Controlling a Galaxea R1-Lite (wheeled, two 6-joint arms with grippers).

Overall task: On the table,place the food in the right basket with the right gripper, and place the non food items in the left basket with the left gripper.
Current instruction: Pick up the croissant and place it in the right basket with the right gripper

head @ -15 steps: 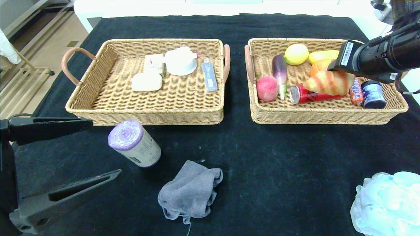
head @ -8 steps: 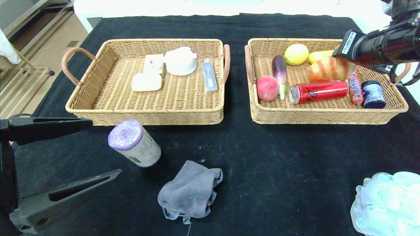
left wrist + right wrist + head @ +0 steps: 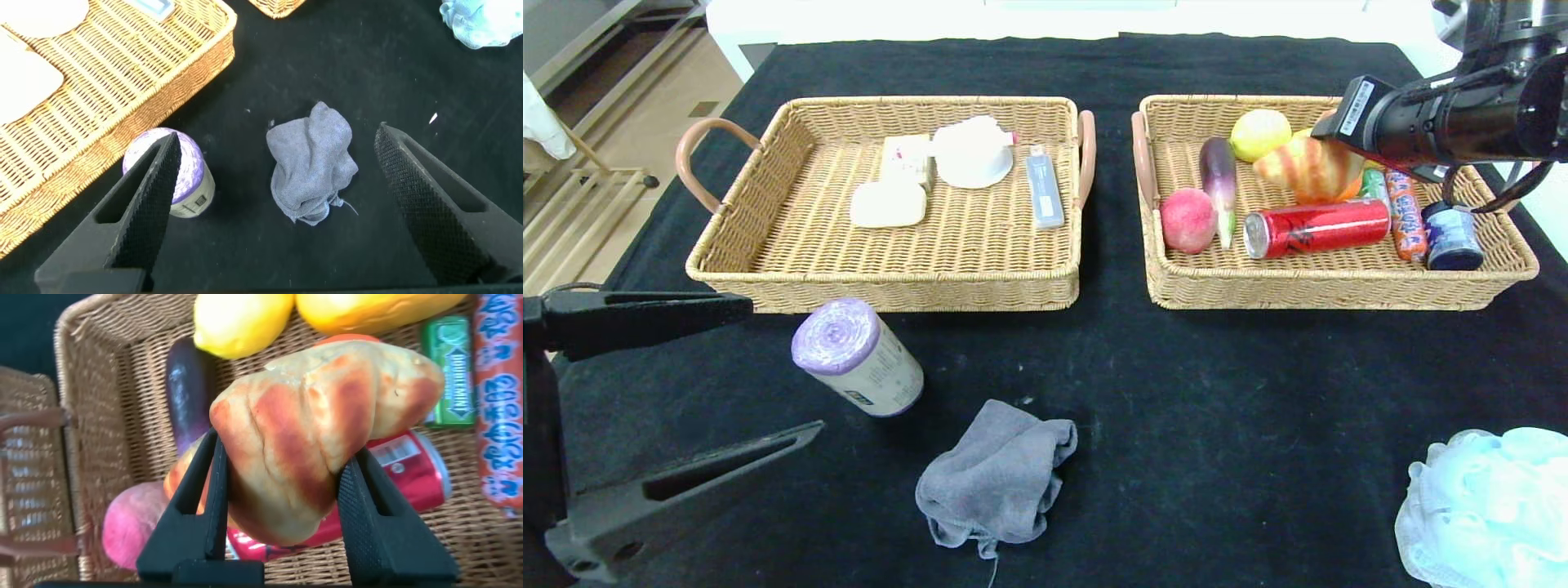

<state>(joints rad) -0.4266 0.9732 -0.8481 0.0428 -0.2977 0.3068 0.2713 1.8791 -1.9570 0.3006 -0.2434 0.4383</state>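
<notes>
Croissant held over the right basket; soft goods wait by your left hand.

Your left hand (image 3: 270, 204) hangs released over the desk (image 3: 1176, 408), the roll (image 3: 856, 356) by one finger, the grey cloth (image 3: 995, 472) between the fingers: limp and light, so pinch its bunched top. Your right hand (image 3: 282, 514) is clenched across the middle of the croissant (image 3: 323, 433), above the can (image 3: 1316, 228) in the right basket (image 3: 1339, 290); it looks light and crushable. It hides what lies beneath it, and the frame cuts off the mesh puff (image 3: 1486, 506).
</notes>
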